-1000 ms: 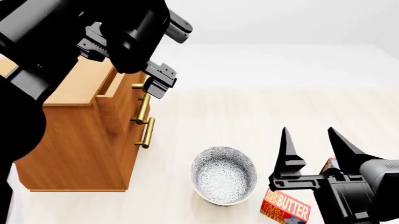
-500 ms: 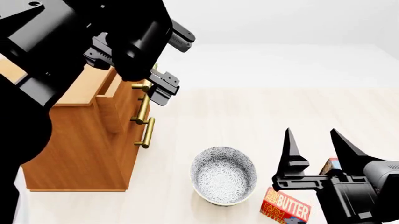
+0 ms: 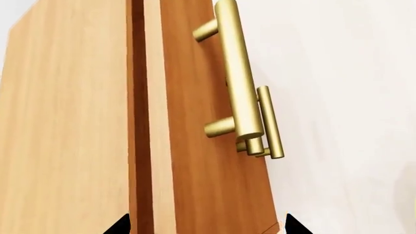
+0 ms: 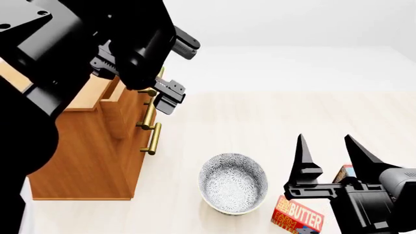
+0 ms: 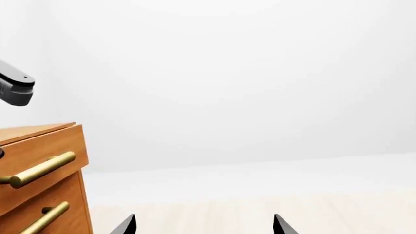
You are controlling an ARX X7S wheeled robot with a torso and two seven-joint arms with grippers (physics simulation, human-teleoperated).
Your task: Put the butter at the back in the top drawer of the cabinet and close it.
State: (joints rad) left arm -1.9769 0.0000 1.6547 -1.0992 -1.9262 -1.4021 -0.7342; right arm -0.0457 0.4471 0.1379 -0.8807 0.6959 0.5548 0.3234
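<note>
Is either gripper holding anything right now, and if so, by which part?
Nothing is held. The right gripper is open and empty above the butter. The left gripper is open near the top drawer, not on its handle.

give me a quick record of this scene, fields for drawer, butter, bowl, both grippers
top drawer: pulled out a little, gap shows behind its front
butter: on the floor, right of the bowl, partly under the right arm
bowl: patterned, empty, on the floor
left gripper: open, at the top drawer's handle, nothing held
right gripper: open, fingers up, above the butter, nothing held
cabinet: lower two drawers shut
</note>
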